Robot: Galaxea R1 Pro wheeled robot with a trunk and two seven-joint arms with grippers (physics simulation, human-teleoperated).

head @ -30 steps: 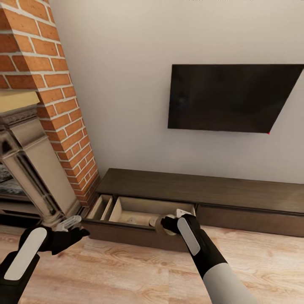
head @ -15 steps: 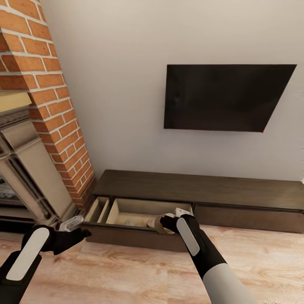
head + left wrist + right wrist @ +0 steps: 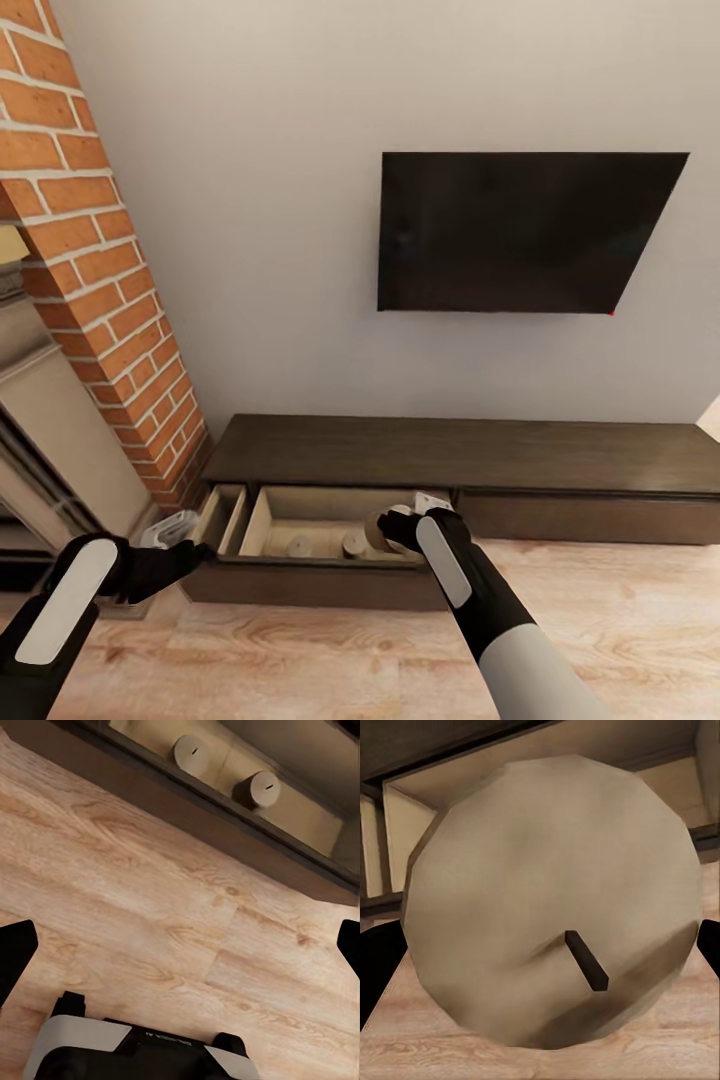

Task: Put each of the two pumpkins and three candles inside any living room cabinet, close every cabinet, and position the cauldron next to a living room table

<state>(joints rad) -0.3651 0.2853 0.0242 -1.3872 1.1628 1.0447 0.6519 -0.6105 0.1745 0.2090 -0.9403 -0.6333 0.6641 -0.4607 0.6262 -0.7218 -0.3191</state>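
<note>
Squat grey-brown cylindrical candle [image 3: 378,531], clamped in right gripper [image 3: 392,530], now farther over open drawer [image 3: 300,507]; left gripper [image 3: 178,545] apart, unchanged.

The cabinet [image 3: 450,455] is dark-brown wood with a matt, fine-grained top; the inside of its open drawer [image 3: 330,510] is pale, smooth wood. The floor [image 3: 300,660] is light wood planking with bold grain swirls and a faint sheen. Two candles [image 3: 191,754] in the drawer look like matt, waxy grey-brown stubs with dark wicks. The candle [image 3: 551,922] in the right gripper [image 3: 395,528] is the same dull beige wax, faceted at its edge. The chimney [image 3: 90,250] is rough red brick with pale mortar. The wall [image 3: 250,250] is smooth matt plaster. The TV screen [image 3: 520,235] is flat black and slightly glossy. The arm shells [image 3: 445,560] look like smooth white and black plastic.
</note>
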